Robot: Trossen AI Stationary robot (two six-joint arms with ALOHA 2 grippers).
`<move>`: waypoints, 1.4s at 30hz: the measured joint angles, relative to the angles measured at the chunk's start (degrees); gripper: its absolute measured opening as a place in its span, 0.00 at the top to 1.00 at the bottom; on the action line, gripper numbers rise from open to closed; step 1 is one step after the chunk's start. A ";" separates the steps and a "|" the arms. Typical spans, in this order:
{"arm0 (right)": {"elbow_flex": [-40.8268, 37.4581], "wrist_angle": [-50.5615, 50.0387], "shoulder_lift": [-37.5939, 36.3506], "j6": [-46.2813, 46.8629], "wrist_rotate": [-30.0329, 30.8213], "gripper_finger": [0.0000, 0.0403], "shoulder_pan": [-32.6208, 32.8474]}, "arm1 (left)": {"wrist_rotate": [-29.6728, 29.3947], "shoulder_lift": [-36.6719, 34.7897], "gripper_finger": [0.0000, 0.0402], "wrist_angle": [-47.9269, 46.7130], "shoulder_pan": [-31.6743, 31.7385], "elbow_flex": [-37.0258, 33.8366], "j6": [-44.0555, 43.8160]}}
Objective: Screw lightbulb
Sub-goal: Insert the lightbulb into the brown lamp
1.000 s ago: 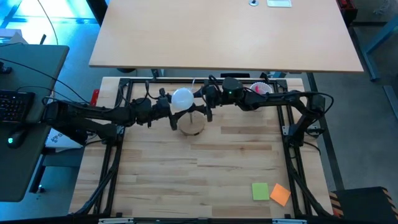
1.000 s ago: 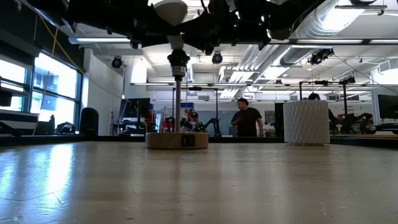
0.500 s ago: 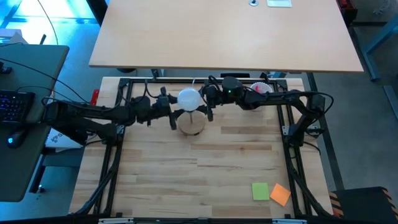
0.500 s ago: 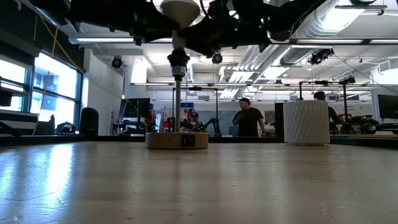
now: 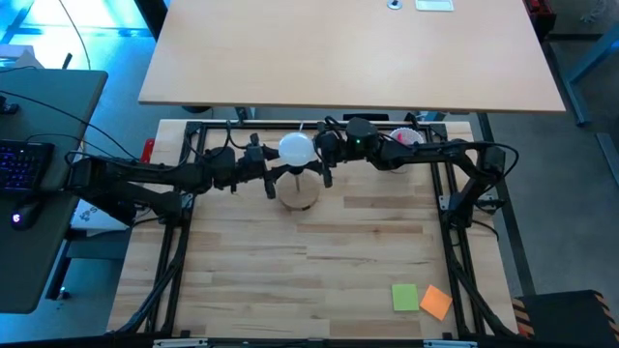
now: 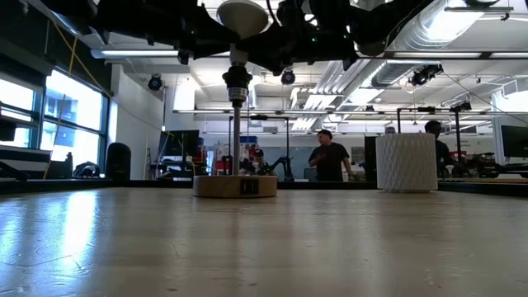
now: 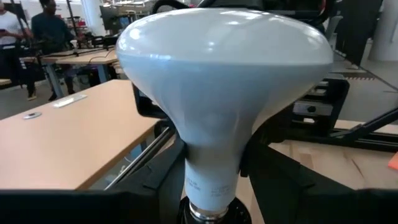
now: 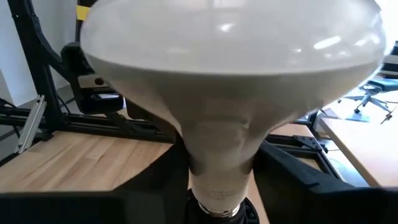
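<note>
The white lightbulb (image 5: 296, 150) stands upright on the black socket post (image 6: 235, 132) of the round wooden stand (image 5: 298, 193). Its greyish screw base (image 7: 207, 214) sits in the socket's mouth. My left gripper (image 5: 275, 167) reaches in level from the table's left. My right gripper (image 5: 320, 158) reaches in level from the right. Both are shut on the bulb's neck below the globe. In each wrist view the globe fills the picture, with dark fingers on both sides of the neck. My left gripper pinches the bulb's narrow neck (image 7: 210, 163) between its two fingers (image 7: 163, 186), level from the table's left. The bulb stands upright, its base in the socket. My right gripper pinches the same neck (image 8: 219, 163) between its two fingers (image 8: 281, 180), level from the table's right, under the globe.
A white ribbed cup (image 6: 406, 162) with pink contents (image 5: 406, 137) stands at the far right, close behind my right arm. A green note (image 5: 404, 297) and an orange note (image 5: 436, 302) lie near the front right. People move in the room beyond the table.
The bulb's globe has swung toward the table's right, from leaning left of the post to standing straight above it. Its base has stayed at the socket. Both arms have kept their places.
</note>
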 joint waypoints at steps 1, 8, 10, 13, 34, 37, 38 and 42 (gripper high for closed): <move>0.00 0.12 0.00 0.01 0.02 0.65 -0.01 | -0.21 0.00 0.61 -0.13 0.00 0.00 -0.08; -0.02 1.16 1.01 0.00 0.10 0.68 -0.03 | -1.16 -0.11 0.61 -1.20 -0.02 0.00 -0.50; 0.00 1.17 1.07 0.01 0.23 0.68 -0.01 | -1.82 -0.68 0.61 -2.49 -0.05 0.00 -0.25; 0.00 1.20 1.05 0.21 0.43 0.68 -0.27 | -2.86 -1.68 0.61 -5.87 -0.33 0.11 -0.72; 0.31 0.15 2.14 4.36 0.70 0.68 -1.84 | -20.78 -7.05 0.67 -12.76 -10.20 -0.15 1.07; 0.31 -0.24 2.12 4.06 0.74 0.68 -1.85 | -21.46 -9.28 0.69 -8.62 -11.69 -0.11 4.59; 0.31 -0.34 2.12 3.96 0.74 0.68 -1.85 | -21.57 -9.95 0.70 -7.58 -11.93 -0.11 5.67; 0.33 -0.88 2.12 4.14 0.98 0.68 -1.57 | -21.58 -11.45 0.71 -3.92 -12.02 -0.04 8.07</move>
